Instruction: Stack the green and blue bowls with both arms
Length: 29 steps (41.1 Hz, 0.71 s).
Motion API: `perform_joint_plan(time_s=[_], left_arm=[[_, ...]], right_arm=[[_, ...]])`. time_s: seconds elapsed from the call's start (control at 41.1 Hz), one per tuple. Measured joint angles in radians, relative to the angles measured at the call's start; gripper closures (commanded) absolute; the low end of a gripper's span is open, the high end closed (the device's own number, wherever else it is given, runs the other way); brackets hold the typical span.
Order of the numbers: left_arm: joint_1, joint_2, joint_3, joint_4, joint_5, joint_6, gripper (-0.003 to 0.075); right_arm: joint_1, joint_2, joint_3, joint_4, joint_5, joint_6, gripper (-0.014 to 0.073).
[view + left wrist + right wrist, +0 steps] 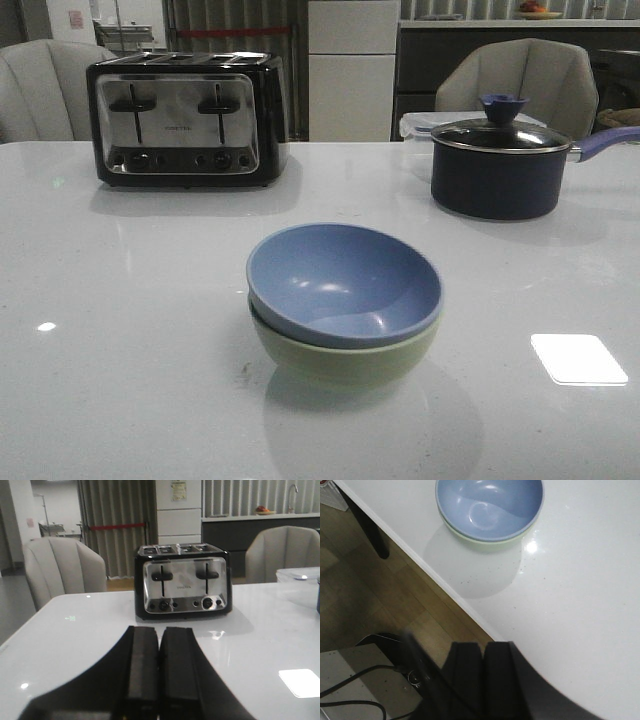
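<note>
The dusty blue bowl sits nested inside the pale sage green bowl at the middle of the white table, slightly tilted. The stack also shows in the right wrist view, blue bowl over the green rim, near the table's front edge. My left gripper is shut and empty, low over the table and facing the toaster. My right gripper is shut and empty, over the table's front edge, well apart from the bowls. Neither arm shows in the front view.
A black and chrome toaster stands at the back left, also in the left wrist view. A dark lidded saucepan with a blue-purple handle stands at the back right. Chairs stand behind the table. The table's front edge borders wooden floor.
</note>
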Motion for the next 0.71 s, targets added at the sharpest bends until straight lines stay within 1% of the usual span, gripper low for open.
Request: perform_joint_plan(time_s=[0.122,0.341,0.511,0.706], left_arm=[[0.022,0.0,0.0,0.0,-0.002,0.0,0.0627],[0.029,0.0,0.0,0.0,0.0,0.0,0.0627],[0.068,0.0,0.0,-0.002,0.0,0.0,0.0627],[0.07,0.0,0.0,-0.002,0.001,0.0,0.0627]], right_arm=[[0.0,0.0,0.0,0.0,0.001,0.0,0.0567],[0.0,0.0,0.0,0.0,0.001,0.0,0.0567],[0.0,0.0,0.0,0.0,0.001,0.0,0.0567],[0.0,0.0,0.0,0.0,0.001,0.0,0.0567]])
